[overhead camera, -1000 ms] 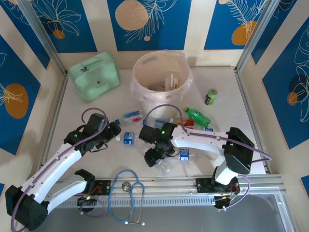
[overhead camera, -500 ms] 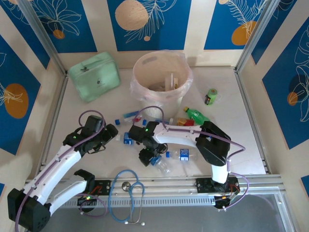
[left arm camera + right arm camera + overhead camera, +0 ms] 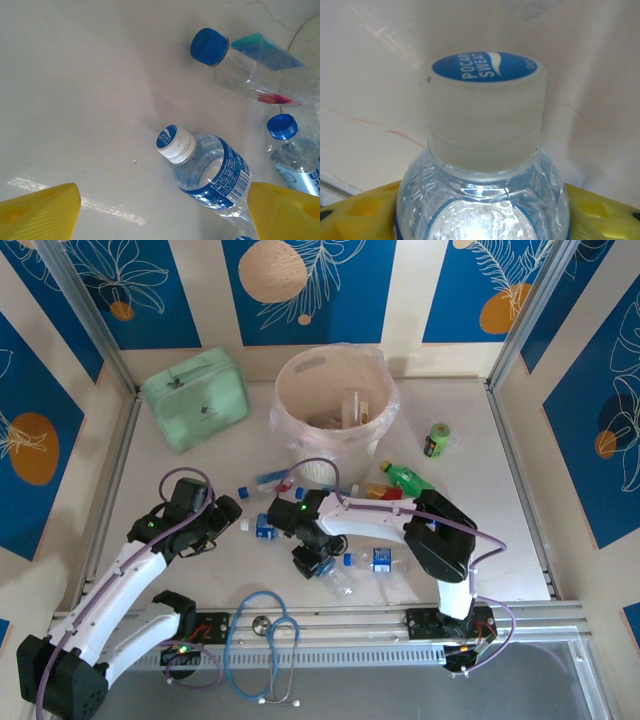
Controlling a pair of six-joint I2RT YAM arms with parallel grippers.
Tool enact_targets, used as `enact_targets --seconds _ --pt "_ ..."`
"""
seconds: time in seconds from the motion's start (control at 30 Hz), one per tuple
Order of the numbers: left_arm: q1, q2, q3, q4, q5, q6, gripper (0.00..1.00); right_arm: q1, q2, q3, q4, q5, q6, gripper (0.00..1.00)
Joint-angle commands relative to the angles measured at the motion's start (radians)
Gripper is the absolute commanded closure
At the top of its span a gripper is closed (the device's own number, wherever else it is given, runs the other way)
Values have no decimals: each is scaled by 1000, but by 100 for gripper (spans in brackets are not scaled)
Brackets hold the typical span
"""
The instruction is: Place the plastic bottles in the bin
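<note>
Swung in leftward, the right pincer (image 3: 312, 562) now clamps a clear, white-capped plastic bottle (image 3: 482, 150), ready to lift toward the round cream bin (image 3: 283, 390) well beyond it; the left pincer (image 3: 228, 512) gapes open.

Bright, even, diffuse light. Overhead view is sharp, with only faint soft shadows under the arms on the surface (image 3: 240, 555). Left wrist view: glare streak low left on the surface, soft shadows beside the blue-labelled bottle (image 3: 212, 175), yellow fingers (image 3: 40, 210) blurred in the corners. Right wrist view: close-up bottle (image 3: 480, 200) blown out at the bottom, its cap (image 3: 485, 100) crisp.
</note>
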Motion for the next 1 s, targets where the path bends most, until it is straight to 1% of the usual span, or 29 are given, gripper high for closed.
enact_targets --seconds 0.0,0.1,0.3,0.4,0.47,0.5,0.6,0.7,0.83,0.9,0.97 --pt "14 -6 1 6 21 19 14 22 -98 59 -40 15 11 44" --pt "15 -6 8 6 27 21 14 29 -168 106 -50 21 17 44" --pt "15 -3 40 0 34 40 15 19 -318 244 -40 80 18 45" --pt "14 4 52 -2 38 49 15 -13 -381 331 -7 101 4 45" --pt "15 11 58 -2 40 51 15 -53 -416 397 29 121 -11 45" --pt "14 15 59 -2 42 52 16 -85 -430 427 50 138 -9 44" --pt "15 21 59 7 50 52 16 -222 -462 492 127 95 22 44" --pt "15 24 59 13 54 52 16 -369 -454 551 196 24 91 44" --pt "14 33 65 15 61 57 16 -520 -391 636 245 -66 192 44" --pt "15 37 67 16 63 60 16 -580 -349 667 266 -125 231 44" --pt "15 37 67 18 69 60 17 -626 -304 695 266 -145 267 44"
